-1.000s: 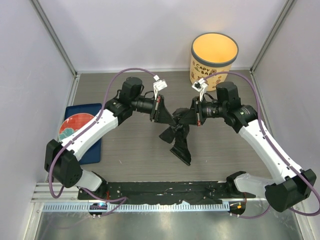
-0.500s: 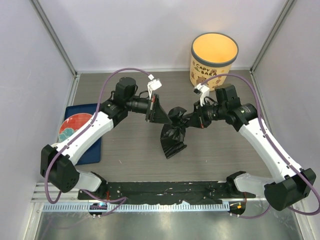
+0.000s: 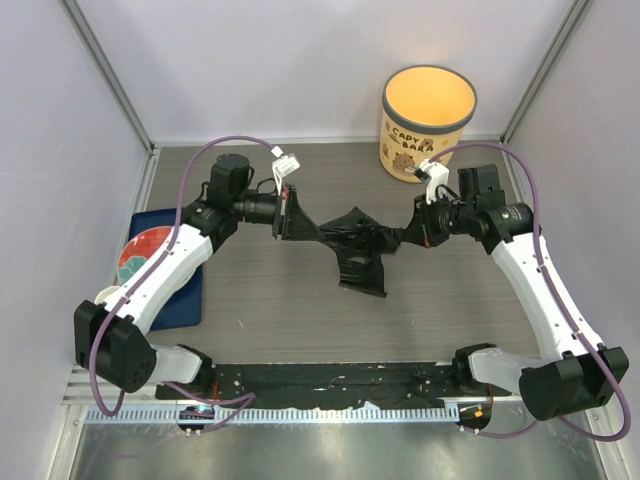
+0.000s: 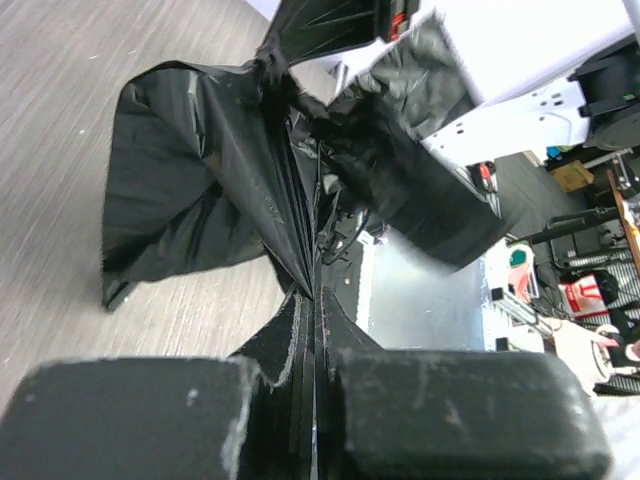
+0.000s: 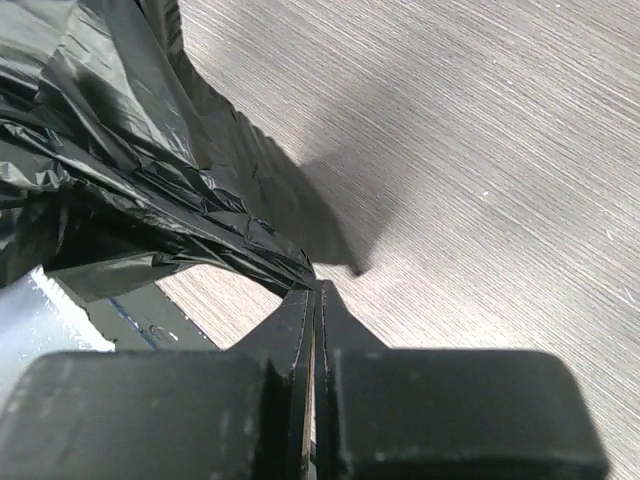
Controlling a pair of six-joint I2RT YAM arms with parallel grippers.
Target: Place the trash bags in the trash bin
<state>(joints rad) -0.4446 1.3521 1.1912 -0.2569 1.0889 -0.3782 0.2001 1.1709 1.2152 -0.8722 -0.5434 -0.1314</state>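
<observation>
A black glossy trash bag (image 3: 355, 245) hangs stretched between my two grippers above the table's middle, with a flap drooping down. My left gripper (image 3: 298, 218) is shut on the bag's left edge; its wrist view shows the film (image 4: 220, 190) pinched between the jaws. My right gripper (image 3: 408, 235) is shut on the bag's right edge, and its wrist view shows the crinkled film (image 5: 150, 200) at the fingertips. The cream-yellow trash bin (image 3: 428, 120) with capybara pictures stands upright at the back right, behind the right gripper.
A blue tray (image 3: 190, 290) with a red-and-teal plate (image 3: 145, 252) lies at the left edge under the left arm. A black rail (image 3: 330, 385) runs along the near edge. Grey walls close in the left, back and right sides.
Both grippers have moved apart, left one leftward and right one rightward. The bag has been pulled from a bunched hanging shape into a wider stretched sheet.
</observation>
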